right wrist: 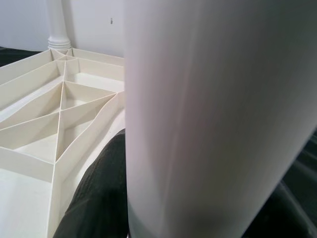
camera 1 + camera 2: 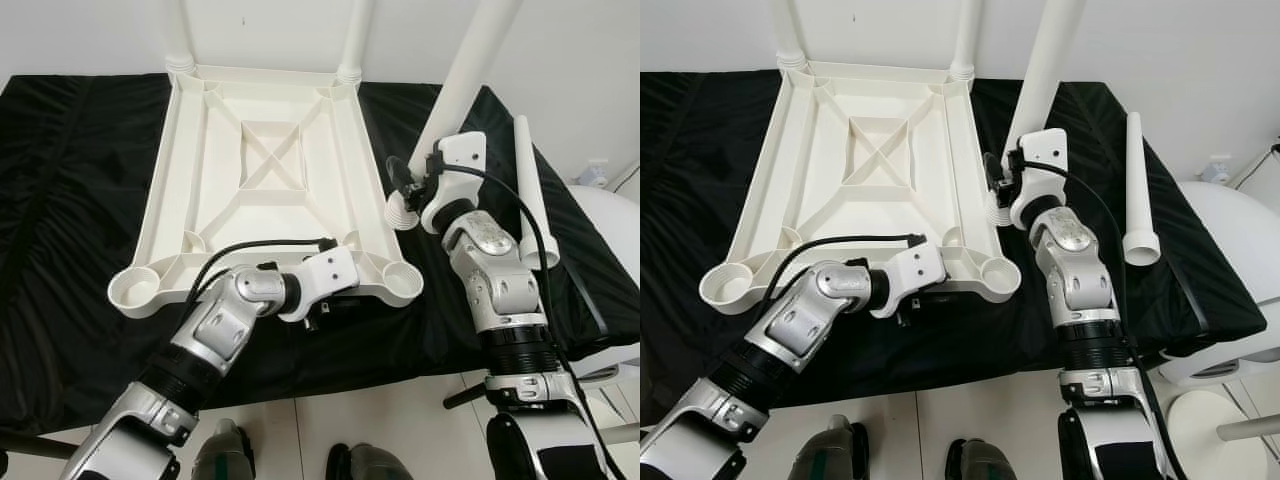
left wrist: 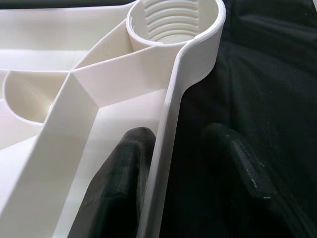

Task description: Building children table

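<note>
Left claw [image 3: 168, 173]: open astride the near rim of the white tabletop [image 2: 265, 165], one black finger [image 3: 121, 183] inside the rim, the other outside it over the black cloth [image 2: 70, 200]. The claw sits between the two near corner sockets, closer to the right one [image 2: 403, 280].

Right claw [image 2: 408, 185]: clamped round a white table leg [image 2: 470, 70] near its threaded lower end, just beside the tabletop's right edge; the leg tilts up and away to the right.

Tabletop: upside down, ribbed underside showing with a crossed centre panel, lying on the cloth-covered worktop. Two legs stand upright in the far corner sockets, left [image 2: 176, 35] and right [image 2: 355, 40].

Spare leg [image 2: 532, 190]: lying on the cloth to the right, well apart from the tabletop.
</note>
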`<state>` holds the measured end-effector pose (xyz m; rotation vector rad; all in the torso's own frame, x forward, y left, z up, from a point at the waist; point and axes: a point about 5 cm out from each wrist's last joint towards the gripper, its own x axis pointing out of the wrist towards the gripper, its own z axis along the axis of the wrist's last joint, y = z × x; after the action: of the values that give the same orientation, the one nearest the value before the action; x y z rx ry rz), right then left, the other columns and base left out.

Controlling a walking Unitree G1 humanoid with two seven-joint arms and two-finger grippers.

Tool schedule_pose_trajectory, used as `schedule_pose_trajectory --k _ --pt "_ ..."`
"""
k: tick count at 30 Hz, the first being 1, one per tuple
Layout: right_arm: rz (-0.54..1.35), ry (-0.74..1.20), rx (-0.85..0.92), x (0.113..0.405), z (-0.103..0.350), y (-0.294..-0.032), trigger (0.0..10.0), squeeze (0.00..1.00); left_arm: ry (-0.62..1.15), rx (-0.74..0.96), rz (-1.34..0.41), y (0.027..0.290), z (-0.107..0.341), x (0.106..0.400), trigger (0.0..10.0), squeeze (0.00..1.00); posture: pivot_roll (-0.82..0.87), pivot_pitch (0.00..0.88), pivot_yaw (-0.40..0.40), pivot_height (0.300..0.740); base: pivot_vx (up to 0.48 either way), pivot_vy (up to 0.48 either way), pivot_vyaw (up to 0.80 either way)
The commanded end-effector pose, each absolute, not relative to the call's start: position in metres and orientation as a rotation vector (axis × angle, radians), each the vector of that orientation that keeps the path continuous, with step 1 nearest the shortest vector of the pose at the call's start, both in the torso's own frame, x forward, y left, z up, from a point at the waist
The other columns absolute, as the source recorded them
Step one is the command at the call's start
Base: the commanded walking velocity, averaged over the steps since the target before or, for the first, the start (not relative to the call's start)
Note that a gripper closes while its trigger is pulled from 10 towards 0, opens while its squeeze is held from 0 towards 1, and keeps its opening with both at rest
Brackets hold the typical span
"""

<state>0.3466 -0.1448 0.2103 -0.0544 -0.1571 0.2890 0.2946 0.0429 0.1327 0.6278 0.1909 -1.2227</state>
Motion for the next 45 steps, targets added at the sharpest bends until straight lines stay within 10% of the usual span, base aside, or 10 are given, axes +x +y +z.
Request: schedule_pose_trajectory --k 1,2,9,10,12,20,21,24,25,45 --pt "0.291 -0.172 -0.064 0.346 0.214 -0.144 10.0 0.00 0.114 0.686 -1.174 0.042 0.149 0.302 7.9 0.00 0.04 0.083 -0.063 0.740 0.000 0.000 0.00" --pt "0.290 -0.173 -0.063 0.346 0.214 -0.144 10.0 0.00 0.105 0.689 -1.180 0.041 0.150 0.302 0.0 0.00 0.04 0.083 -0.062 0.740 0.000 0.000 0.00" --pt "0.288 -0.175 -0.062 0.347 0.215 -0.143 10.0 0.00 0.085 0.687 -1.228 0.038 0.155 0.298 0.0 0.00 0.04 0.083 -0.059 0.740 0.000 0.000 0.00" --pt "0.288 -0.176 -0.061 0.347 0.215 -0.143 10.0 0.00 0.082 0.699 -1.223 0.037 0.157 0.298 8.6 0.00 0.04 0.083 -0.058 0.740 0.000 0.000 0.00" --pt "0.289 -0.177 -0.059 0.347 0.215 -0.143 10.0 0.00 0.082 0.716 -1.217 0.036 0.158 0.299 10.0 0.00 0.04 0.084 -0.058 0.740 0.000 0.000 0.00" --pt "0.290 -0.177 -0.061 0.348 0.215 -0.143 10.0 0.00 0.074 0.707 -1.208 0.036 0.162 0.302 10.0 0.11 0.04 0.083 -0.061 0.740 0.000 0.000 0.00" --pt "0.290 -0.178 -0.062 0.348 0.215 -0.143 10.0 0.00 0.072 0.703 -1.211 0.035 0.163 0.303 10.0 1.00 0.04 0.083 -0.062 0.740 0.000 0.000 0.00" --pt "0.291 -0.178 -0.064 0.348 0.216 -0.143 10.0 0.00 0.063 0.721 -1.199 0.036 0.164 0.304 10.0 1.00 0.04 0.082 -0.062 0.740 0.000 0.000 0.00" --pt "0.292 -0.180 -0.064 0.349 0.216 -0.143 10.0 0.00 0.050 0.734 -1.206 0.035 0.165 0.304 10.0 0.00 0.04 0.081 -0.062 0.740 0.000 0.000 0.00" --pt "0.284 -0.183 -0.062 0.348 0.216 -0.143 10.0 0.00 0.096 0.783 -1.343 0.035 0.152 0.293 10.0 0.00 0.04 0.080 -0.051 0.740 0.000 0.000 0.00"
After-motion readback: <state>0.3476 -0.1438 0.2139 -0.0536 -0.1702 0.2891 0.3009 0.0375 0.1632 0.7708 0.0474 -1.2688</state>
